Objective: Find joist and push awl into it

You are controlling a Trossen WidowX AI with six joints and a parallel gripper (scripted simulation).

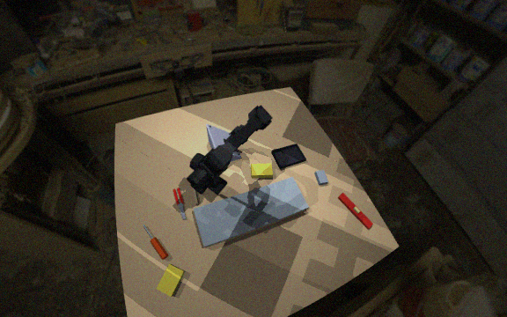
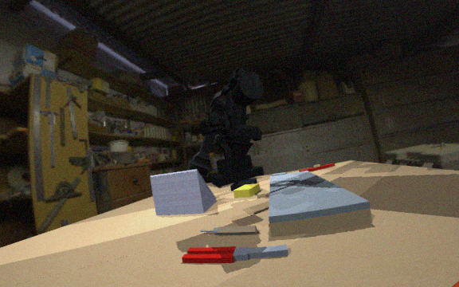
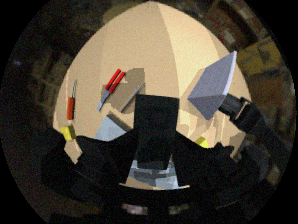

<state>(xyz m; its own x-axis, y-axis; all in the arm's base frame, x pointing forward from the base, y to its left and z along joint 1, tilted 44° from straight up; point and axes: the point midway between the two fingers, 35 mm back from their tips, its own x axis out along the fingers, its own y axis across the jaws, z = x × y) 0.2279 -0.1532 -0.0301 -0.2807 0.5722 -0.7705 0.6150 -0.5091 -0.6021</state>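
Note:
My gripper [image 1: 208,180] [image 2: 235,169] [image 3: 154,128] is shut on the stud finder, a dark block [image 3: 156,120] between the fingers in the wrist view. It is raised above the table near the panel's left end in the top view. No lit lamp shows on the stud finder. The blue-grey floor panel [image 1: 209,222] [image 2: 313,201] [image 3: 110,129] lies flat; shadows cross its top and no joist shows. The awl [image 2: 235,229] [image 3: 132,98], with a beige handle and thin metal tip, lies on the table beside the panel. The black tray [image 1: 289,156] lies behind the panel.
Red-handled pliers [image 1: 176,197] [image 2: 213,255] [image 3: 114,82] lie near the awl. A lavender wedge [image 2: 179,193] [image 3: 212,85] stands beside the arm. Two yellow blocks [image 1: 261,170] [image 1: 171,280], an orange screwdriver [image 1: 158,247], a small blue-grey block [image 1: 321,177] and a red level [image 1: 355,210] lie around the panel.

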